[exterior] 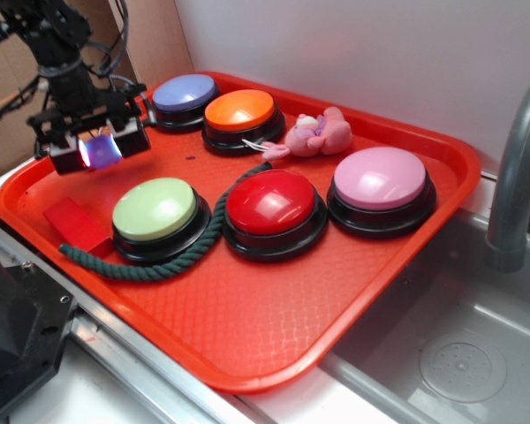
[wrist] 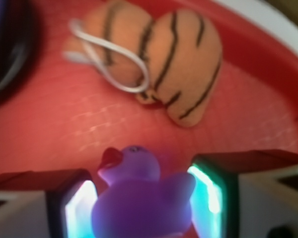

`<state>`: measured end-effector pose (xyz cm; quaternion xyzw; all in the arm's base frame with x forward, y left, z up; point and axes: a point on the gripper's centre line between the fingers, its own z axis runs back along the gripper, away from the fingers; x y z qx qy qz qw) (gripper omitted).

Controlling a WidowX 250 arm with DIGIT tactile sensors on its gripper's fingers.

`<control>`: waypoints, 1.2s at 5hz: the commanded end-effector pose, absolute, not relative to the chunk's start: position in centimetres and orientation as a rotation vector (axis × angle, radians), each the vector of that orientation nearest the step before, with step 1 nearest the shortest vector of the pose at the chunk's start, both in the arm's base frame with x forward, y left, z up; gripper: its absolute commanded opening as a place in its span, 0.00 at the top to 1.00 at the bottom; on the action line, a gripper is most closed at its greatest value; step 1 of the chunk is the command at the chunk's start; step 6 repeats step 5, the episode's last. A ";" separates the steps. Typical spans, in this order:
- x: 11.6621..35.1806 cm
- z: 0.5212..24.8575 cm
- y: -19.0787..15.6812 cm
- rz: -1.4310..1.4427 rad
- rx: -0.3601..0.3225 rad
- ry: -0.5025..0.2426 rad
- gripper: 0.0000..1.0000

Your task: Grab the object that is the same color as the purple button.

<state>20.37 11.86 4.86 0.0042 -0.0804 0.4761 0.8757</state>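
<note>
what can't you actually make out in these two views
- Exterior: the purple duck is a glowing patch; the pincer hides its shape.
- Wrist: blur and the bottom edge hide whether the pads press the duck.
- Wrist: a dark base, cut by the left edge; which button, unknown.
- Exterior: the striped plush toy is unseen, perhaps behind the arm.

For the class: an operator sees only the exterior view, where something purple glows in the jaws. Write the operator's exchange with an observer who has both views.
Operator: What is the purple thing in the gripper?
Observer: The wrist view shows a purple rubber duck with a red beak.
Operator: Is anything lying near it that I cannot see?
Observer: Yes, an orange striped plush toy with a white loop lies on the tray just beyond the duck.
</note>
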 end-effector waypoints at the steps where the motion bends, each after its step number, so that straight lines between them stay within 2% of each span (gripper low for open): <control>1: 20.7 13.4 8.5 0.637 0.000 -0.175 1.00; 2: 20.4 15.8 5.2 0.496 -0.013 -0.148 1.00; 3: 19.6 17.3 2.5 0.371 -0.024 -0.151 1.00; 4: 18.8 17.5 0.7 0.300 -0.054 -0.148 1.00; 5: 18.5 17.1 1.4 0.355 -0.104 -0.104 1.00; 6: 18.5 17.1 1.4 0.355 -0.104 -0.104 1.00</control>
